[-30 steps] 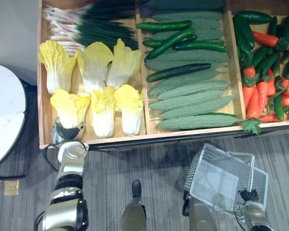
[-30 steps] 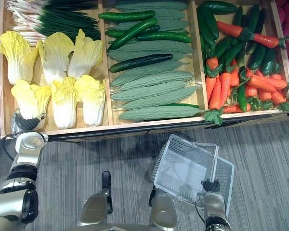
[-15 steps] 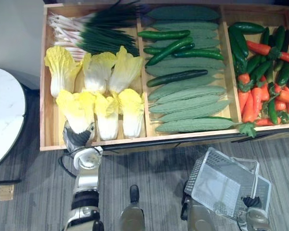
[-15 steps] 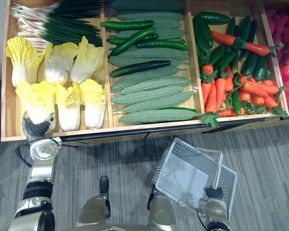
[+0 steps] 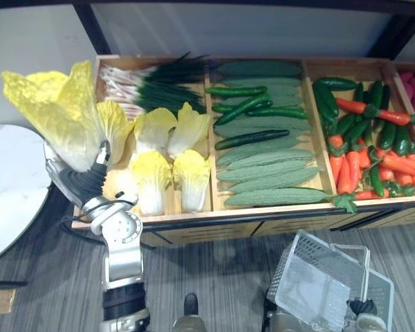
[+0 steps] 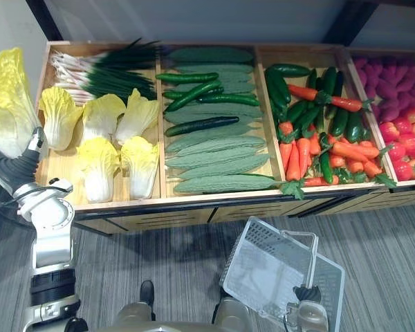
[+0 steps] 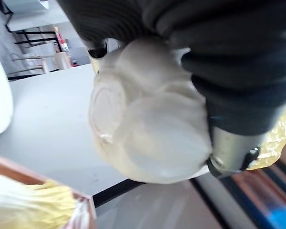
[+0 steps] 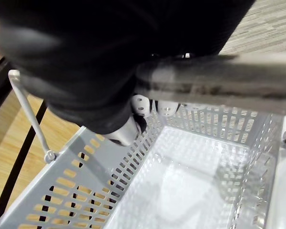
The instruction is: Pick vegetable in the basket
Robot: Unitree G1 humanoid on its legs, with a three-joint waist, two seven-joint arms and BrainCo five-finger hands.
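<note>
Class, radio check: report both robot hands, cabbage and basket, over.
Left robot hand shut on cabbage, held up beside crate left end. Right robot hand shut on basket handle. Basket holds no vegetable. Path looks open.

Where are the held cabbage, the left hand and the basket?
Cabbage (image 5: 52, 114): left eye view, yellow leaves.
Left hand (image 5: 88, 182): left eye view, dark cover.
Basket (image 6: 266, 268): right eye view, bare floor.
</note>
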